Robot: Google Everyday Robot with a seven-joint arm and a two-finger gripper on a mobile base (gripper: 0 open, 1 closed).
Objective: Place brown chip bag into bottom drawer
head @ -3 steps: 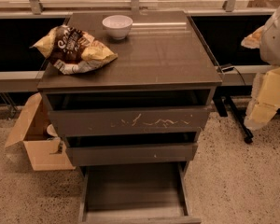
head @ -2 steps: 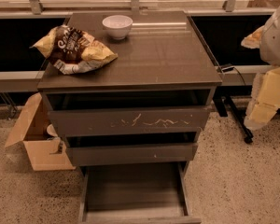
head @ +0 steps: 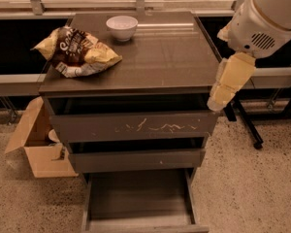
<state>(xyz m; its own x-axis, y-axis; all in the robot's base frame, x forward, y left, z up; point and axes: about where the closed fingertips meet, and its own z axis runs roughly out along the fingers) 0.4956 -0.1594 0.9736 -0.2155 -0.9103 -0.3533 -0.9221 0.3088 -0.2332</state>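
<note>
The brown chip bag (head: pixel 77 52) lies crumpled on the back left of the grey cabinet top (head: pixel 160 62), with its dark middle and yellow ends showing. The bottom drawer (head: pixel 138 198) is pulled out at the cabinet's foot, and its flat grey floor holds nothing. My gripper (head: pixel 217 101) hangs down at the cabinet's right front corner, well above the cabinet top. It is far to the right of the bag and holds nothing that I can see.
A white bowl (head: pixel 122 27) stands at the back of the cabinet top, right of the bag. The scratched top drawer (head: pixel 136 126) and the middle drawer (head: pixel 136 159) are partly open. An open cardboard box (head: pixel 39 147) sits on the floor at the left. A wheeled chair base (head: pixel 247 125) is at the right.
My arm has swung left towards the cabinet, and the gripper now hangs at its right front corner. The bag, bowl and drawers have not moved.
</note>
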